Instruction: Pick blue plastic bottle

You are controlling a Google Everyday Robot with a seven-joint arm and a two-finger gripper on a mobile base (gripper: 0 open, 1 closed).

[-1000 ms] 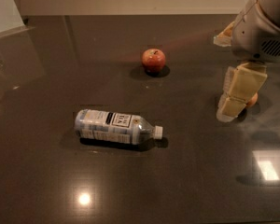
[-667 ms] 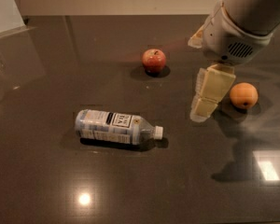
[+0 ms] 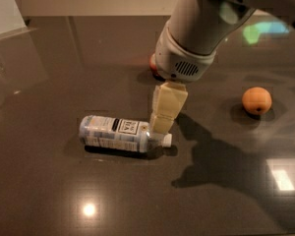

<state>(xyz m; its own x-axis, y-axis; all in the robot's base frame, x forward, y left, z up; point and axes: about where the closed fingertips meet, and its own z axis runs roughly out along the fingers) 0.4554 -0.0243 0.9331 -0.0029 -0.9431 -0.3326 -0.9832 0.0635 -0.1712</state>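
Note:
The blue plastic bottle (image 3: 113, 132) lies on its side on the dark table (image 3: 54, 191), left of centre. Its white cap (image 3: 167, 140) points right. Its pale blue-and-white label with a black patch faces up. My gripper (image 3: 161, 124) hangs from the large grey-white arm (image 3: 196, 28) and comes down from the upper right. Its cream tip is over the bottle's neck end, right by the cap. I cannot see contact between the gripper and the bottle.
An orange (image 3: 256, 101) sits on the table to the right. A red apple (image 3: 152, 63) is mostly hidden behind the arm's wrist. The arm's shadow (image 3: 211, 166) falls right of the bottle. A pale panel (image 3: 5, 9) stands at the far left corner.
The arm has swung left and down, from beside the orange to over the bottle's cap end. It now covers the apple and uncovers the orange. The bottle has not moved.

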